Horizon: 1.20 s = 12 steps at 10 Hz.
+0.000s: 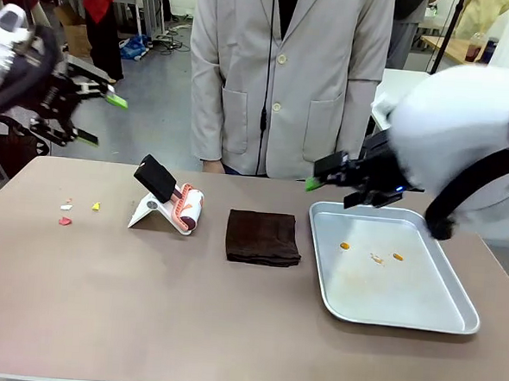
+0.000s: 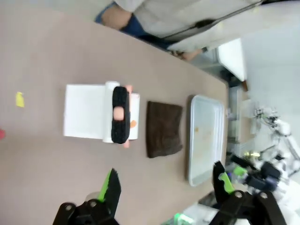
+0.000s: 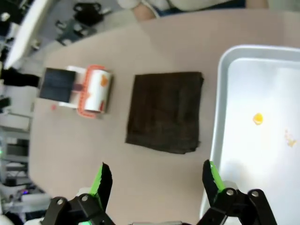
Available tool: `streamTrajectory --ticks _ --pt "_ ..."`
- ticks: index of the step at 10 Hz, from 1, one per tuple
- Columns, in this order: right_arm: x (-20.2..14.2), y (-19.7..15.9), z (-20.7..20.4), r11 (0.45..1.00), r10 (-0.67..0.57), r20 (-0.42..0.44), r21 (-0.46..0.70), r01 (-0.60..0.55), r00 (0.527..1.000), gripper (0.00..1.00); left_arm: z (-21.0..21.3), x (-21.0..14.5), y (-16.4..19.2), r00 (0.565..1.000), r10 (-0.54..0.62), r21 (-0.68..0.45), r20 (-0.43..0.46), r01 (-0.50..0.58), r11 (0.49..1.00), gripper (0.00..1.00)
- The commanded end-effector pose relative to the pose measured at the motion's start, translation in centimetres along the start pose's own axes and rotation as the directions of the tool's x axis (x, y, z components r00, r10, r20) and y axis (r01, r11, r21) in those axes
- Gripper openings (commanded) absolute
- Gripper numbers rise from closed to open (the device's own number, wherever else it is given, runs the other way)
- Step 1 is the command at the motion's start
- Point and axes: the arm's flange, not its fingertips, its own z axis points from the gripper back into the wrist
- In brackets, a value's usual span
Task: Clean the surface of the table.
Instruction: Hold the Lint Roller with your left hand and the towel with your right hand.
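Taupe-brown, smooth and rigid, the wide matte table (image 1: 143, 322) lies below my left gripper (image 2: 165, 176) and right gripper (image 3: 156, 168), both spread wide, empty; I'd pinch the soft folded dark-brown cloth (image 1: 263, 237) by an edge.

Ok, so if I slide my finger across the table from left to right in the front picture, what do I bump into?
On the table: little coloured scraps → lint roller on its white stand → folded dark brown cloth → shiny metal tray with a few crumbs in it.
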Motion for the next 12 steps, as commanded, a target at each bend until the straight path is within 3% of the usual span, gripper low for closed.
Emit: streamTrajectory --ticks 1,4,5,8,9,10,12 --pt "0.8 0.5 -3.4 0.997 -0.034 -0.027 -0.069 0.032 0.999 1.00 -0.9 0.8 -0.4 0.998 -0.039 0.106 -0.041 0.043 0.993 1.00" --pt "0.0 -1.1 -3.1 0.998 -0.054 -0.100 -0.033 0.051 0.994 1.00 -2.1 0.5 -0.4 0.991 -0.104 0.101 -0.082 0.112 0.989 1.00" --pt "-0.6 -0.9 -4.6 0.998 -0.011 -0.064 -0.070 0.007 0.998 1.00 -2.6 0.1 0.0 0.993 -0.084 0.117 -0.078 0.093 0.989 1.00" --pt "-0.3 -1.3 -4.5 0.998 -0.010 -0.087 -0.056 0.005 0.996 1.00 -2.6 0.1 -0.2 0.992 -0.093 0.112 -0.085 0.103 0.988 1.00" --pt "0.6 -0.1 -5.3 0.986 0.034 -0.174 -0.153 -0.062 0.984 1.00 -3.1 0.1 -0.6 0.990 -0.116 0.164 -0.078 0.128 0.978 1.00" --pt "1.9 1.7 -7.2 0.975 0.092 -0.267 -0.171 -0.141 0.959 1.00 -4.0 0.8 -1.1 0.986 -0.130 0.144 -0.101 0.144 0.979 1.00" --pt "5.4 4.0 -10.6 0.961 0.049 -0.358 -0.237 -0.142 0.933 1.00 -6.9 1.9 -1.5 0.985 -0.132 0.190 -0.113 0.152 0.970 1.00"
